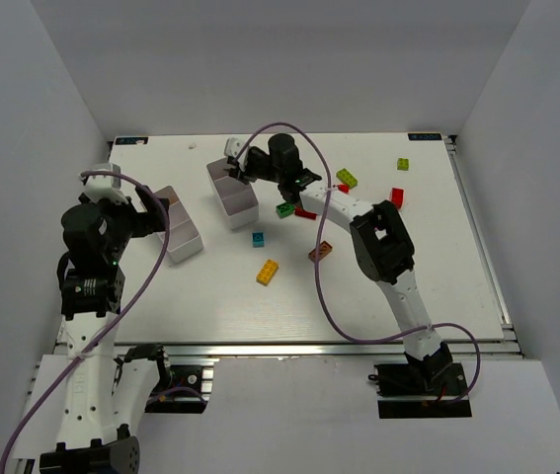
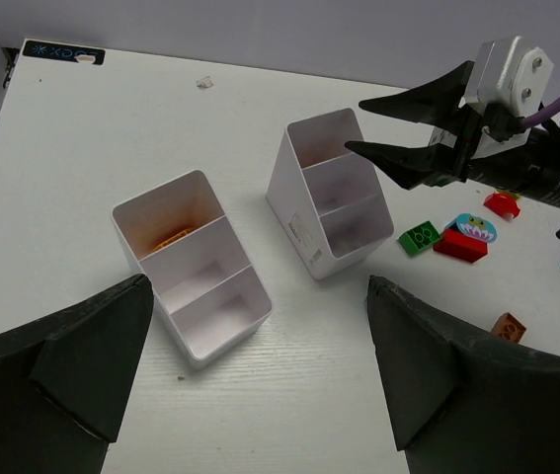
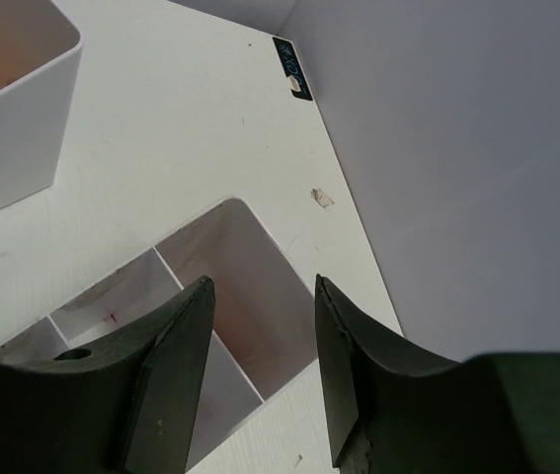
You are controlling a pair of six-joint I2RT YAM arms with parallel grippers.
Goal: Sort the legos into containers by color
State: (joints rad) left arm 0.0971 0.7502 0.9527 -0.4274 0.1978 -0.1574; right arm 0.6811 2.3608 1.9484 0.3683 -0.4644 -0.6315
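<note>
Your right gripper [image 1: 234, 168] hangs over the far end of the right bin [image 1: 235, 202], jaws partly spread with nothing between them. That bin sits toward the far-left part of the table [image 1: 438, 286]. Your left gripper [image 2: 260, 281] is spread wide and empty above the far end of the left bin [image 2: 196, 272], which stands just beside the other bin and closer to the table's left edge.

The loose legos lie mid-table. A green brick [image 1: 285, 209] and a red brick [image 1: 305, 212] sit near the right bin, tight against the right arm [image 1: 378, 242], which crosses over that group. A teal brick [image 1: 258, 238], a yellow brick [image 1: 268, 272] and a brown brick [image 1: 320, 252] lie nearer you, and a lime brick [image 1: 347, 179] lies toward the far edge.

The left wrist view adds something yellow-orange [image 2: 171, 238] in the left bin's far compartment, and a round multicoloured piece [image 2: 474, 227] touching the red brick. The right wrist view looks down into the right bin and shows a small red speck [image 3: 112, 318] on one compartment's floor.
</note>
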